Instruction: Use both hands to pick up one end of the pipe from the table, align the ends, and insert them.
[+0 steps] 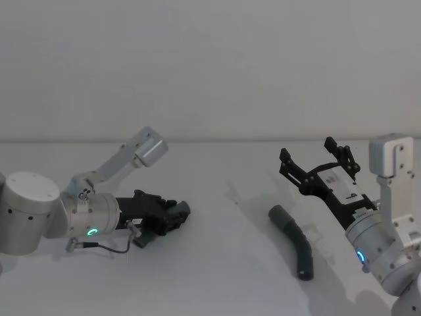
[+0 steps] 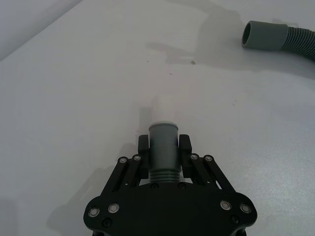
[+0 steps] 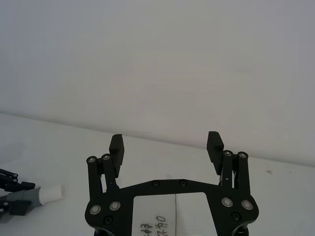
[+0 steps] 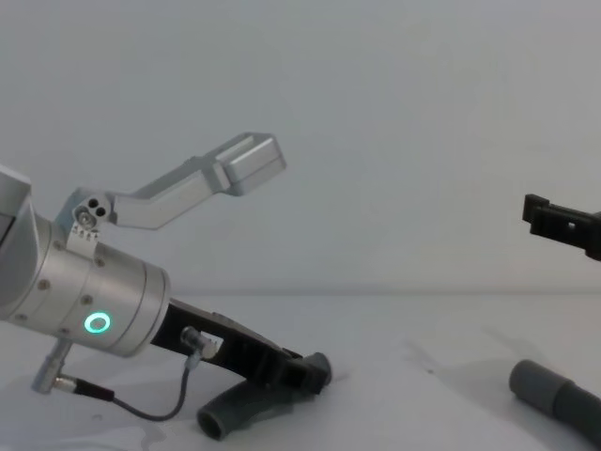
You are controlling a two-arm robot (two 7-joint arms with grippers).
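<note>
My left gripper (image 2: 164, 143) is low over the white table (image 1: 217, 276), shut on the grey cuff (image 2: 162, 147) of one pipe piece, whose narrow whitish tip (image 2: 162, 109) sticks out ahead. In the chest view this ribbed piece (image 4: 235, 406) curves down behind the left gripper (image 4: 286, 371). The other pipe piece (image 1: 297, 242) lies loose on the table, its wider sleeve end (image 1: 278, 213) pointing toward the left gripper (image 1: 172, 214). My right gripper (image 1: 319, 161) hangs open and empty above and behind that piece. The right gripper (image 3: 166, 145) also shows open in its wrist view.
A plain pale wall (image 1: 210, 66) rises behind the table's far edge. The left arm's silver wrist (image 1: 92, 217) with its green ring light and a thin cable (image 1: 108, 249) lies close to the tabletop at the left.
</note>
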